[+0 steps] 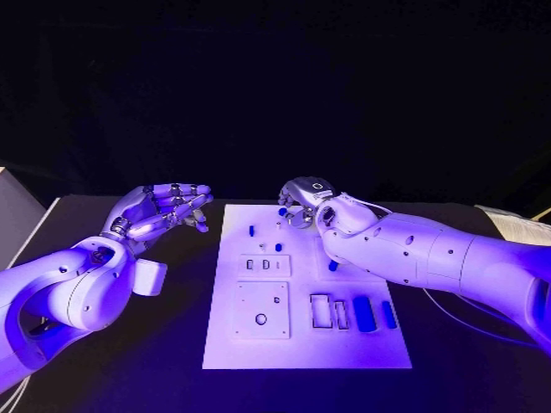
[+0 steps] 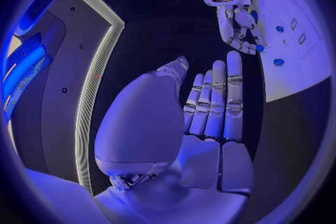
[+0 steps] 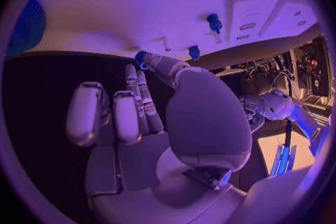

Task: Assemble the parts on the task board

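Nearest on the task board (image 1: 303, 348), the long blue parts (image 1: 365, 313) are seen lying in the recesses of the near right quarter; these are untouched. Mid-board, small blue pegs (image 1: 277, 247) stand upright in their seats.

Off the board's left edge, the left hand (image 1: 162, 209) is held over the black table (image 1: 126, 361), part open, nothing in it.

At the far end of the board the right hand (image 1: 306, 200) is bent down over the far row. In the right wrist view a small toothed blue part (image 3: 141, 59) is seen by the thumb tip, not held; whether it touches the board cannot be told.

Judged step: seating this part at the far end. Once pinched, the part is best kept level over its seat and lowered straight, the pinch released only once it sits flush. The neighbouring blue pegs (image 3: 214, 23) stand near and should not be brushed.
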You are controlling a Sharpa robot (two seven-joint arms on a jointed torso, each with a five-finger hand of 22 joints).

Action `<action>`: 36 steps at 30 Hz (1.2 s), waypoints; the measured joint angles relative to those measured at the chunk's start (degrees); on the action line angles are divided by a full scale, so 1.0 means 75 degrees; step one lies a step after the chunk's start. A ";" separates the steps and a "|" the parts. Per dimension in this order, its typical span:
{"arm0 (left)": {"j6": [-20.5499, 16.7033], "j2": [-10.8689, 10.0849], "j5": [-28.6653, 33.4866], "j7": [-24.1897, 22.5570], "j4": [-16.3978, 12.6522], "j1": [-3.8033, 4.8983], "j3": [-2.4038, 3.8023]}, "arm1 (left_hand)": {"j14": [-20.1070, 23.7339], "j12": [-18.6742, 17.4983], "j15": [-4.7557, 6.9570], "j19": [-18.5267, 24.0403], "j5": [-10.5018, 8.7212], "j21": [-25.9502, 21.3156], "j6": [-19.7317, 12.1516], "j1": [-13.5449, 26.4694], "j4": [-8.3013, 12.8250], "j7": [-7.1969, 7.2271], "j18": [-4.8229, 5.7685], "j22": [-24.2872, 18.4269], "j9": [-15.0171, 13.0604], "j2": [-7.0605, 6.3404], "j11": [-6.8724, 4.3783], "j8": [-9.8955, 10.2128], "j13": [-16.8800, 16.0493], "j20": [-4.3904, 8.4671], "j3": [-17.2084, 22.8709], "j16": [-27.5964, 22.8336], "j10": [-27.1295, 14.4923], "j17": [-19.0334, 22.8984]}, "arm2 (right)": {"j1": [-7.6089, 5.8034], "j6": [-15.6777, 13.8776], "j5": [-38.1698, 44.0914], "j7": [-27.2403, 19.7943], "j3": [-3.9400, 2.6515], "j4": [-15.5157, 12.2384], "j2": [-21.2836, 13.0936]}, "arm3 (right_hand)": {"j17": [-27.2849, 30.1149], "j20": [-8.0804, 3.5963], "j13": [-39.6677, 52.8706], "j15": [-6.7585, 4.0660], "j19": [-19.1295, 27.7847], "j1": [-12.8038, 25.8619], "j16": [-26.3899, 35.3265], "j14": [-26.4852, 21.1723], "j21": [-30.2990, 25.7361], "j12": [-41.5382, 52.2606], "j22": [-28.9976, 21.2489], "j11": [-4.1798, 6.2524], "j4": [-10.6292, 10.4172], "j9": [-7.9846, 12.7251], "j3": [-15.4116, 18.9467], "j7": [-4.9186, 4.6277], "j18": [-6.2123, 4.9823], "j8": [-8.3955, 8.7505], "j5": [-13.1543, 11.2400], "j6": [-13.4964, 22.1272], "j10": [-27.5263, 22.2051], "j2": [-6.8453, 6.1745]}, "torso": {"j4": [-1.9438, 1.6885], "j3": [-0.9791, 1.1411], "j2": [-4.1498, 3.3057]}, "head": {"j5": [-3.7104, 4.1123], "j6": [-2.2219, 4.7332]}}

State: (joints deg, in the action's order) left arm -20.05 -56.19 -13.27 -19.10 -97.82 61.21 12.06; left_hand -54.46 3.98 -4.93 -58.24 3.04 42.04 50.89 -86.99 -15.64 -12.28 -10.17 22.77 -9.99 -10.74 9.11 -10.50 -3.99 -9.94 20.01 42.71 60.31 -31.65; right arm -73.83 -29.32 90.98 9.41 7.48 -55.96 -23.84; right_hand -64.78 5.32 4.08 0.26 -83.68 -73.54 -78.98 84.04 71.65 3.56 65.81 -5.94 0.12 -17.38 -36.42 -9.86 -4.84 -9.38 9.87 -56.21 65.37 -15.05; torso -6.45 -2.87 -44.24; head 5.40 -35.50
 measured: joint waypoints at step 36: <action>0.0045 -0.0043 -0.0001 0.0018 0.0148 0.0000 0.0000 | 0.0047 0.0061 -0.0010 0.0110 0.0000 0.0210 0.0000 0.0000 0.0000 0.0000 -0.0001 0.0108 -0.0017 0.0000 -0.0047 0.0000 -0.0050 0.0002 0.0000 0.0076 0.0154 0.0000 | -0.0273 -0.0325 -0.0739 -0.0242 -0.0113 -0.1763 -0.1716 | -0.0138 -0.0013 0.0420 -0.0107 -0.0057 0.0122 -0.0093 -0.0002 0.0079 0.0462 0.0175 0.0165 -0.0194 -0.0026 0.0520 0.0164 0.0000 0.0203 0.0150 0.0191 0.0838 -0.0118 | 0.0086 0.0037 0.0003 | -0.0017 0.0127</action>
State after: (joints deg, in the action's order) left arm -19.71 -56.51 -13.28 -18.97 -96.71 61.21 12.06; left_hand -54.11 4.44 -5.01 -57.42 3.04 43.61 50.89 -86.99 -15.64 -12.28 -10.18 23.58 -10.12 -10.74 8.76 -10.50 -4.37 -9.93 20.01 43.28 61.46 -31.65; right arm -75.87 -31.76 85.44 7.60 6.64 -69.18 -36.71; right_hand -65.81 5.22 7.23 -0.54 -84.11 -72.62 -79.68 84.02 72.24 7.03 67.12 -4.70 -1.33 -17.57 -32.51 -8.63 -4.84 -7.86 10.99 -54.78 71.66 -15.93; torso -5.81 -2.59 -44.22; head 5.27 -34.55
